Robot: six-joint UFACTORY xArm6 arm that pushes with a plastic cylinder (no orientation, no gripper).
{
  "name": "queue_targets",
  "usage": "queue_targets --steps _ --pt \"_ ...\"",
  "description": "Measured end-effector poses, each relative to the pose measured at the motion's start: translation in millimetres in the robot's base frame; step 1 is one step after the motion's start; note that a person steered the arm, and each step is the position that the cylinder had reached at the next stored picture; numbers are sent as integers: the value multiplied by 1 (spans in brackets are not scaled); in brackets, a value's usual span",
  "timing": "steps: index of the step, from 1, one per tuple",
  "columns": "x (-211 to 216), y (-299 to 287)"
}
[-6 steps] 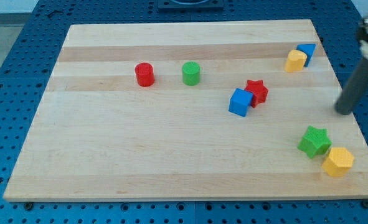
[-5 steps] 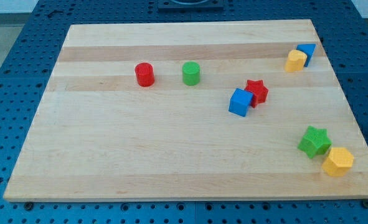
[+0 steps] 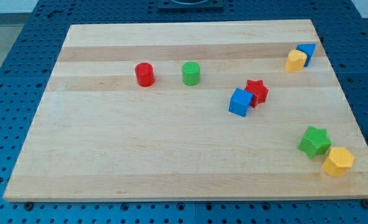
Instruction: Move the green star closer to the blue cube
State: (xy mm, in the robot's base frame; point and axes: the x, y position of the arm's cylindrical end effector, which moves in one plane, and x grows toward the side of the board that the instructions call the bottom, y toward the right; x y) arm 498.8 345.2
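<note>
Green star (image 3: 314,140) is found near the view's bottom right of the wooden board (image 3: 171,162), touching or just beside a yellow block (image 3: 338,161) that sits on its lower right. The blue cube (image 3: 240,102) is placed up and to the view's left of it, near the board's middle, with a red star (image 3: 256,91) pressed against its upper right side. The two task blocks are kept well apart by bare wood.

Only a sliver of the rod is shown, at the view's right edge, with my tip off the board to the right of the green star and the yellow block beside it, and nothing can be said of its state; no claw is fitted to this arm in any case.

The push is judged as not yet begun. For the next move, my tip would need to be brought to the star's lower right side, where the yellow block crowds the approach, and the star driven up and leftward toward the cube.

A red cylinder (image 3: 144,74) and a green cylinder (image 3: 191,73) are seen toward the top. At the top right, a second blue block (image 3: 307,52) is partly hidden behind another yellow one (image 3: 296,60); its shape cannot be settled.
</note>
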Motion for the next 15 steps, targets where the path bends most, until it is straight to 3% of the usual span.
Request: queue_targets --steps 2,4,10,15 --pt "23 -2" --pt "47 -50" --pt "47 -226" --pt "33 -282"
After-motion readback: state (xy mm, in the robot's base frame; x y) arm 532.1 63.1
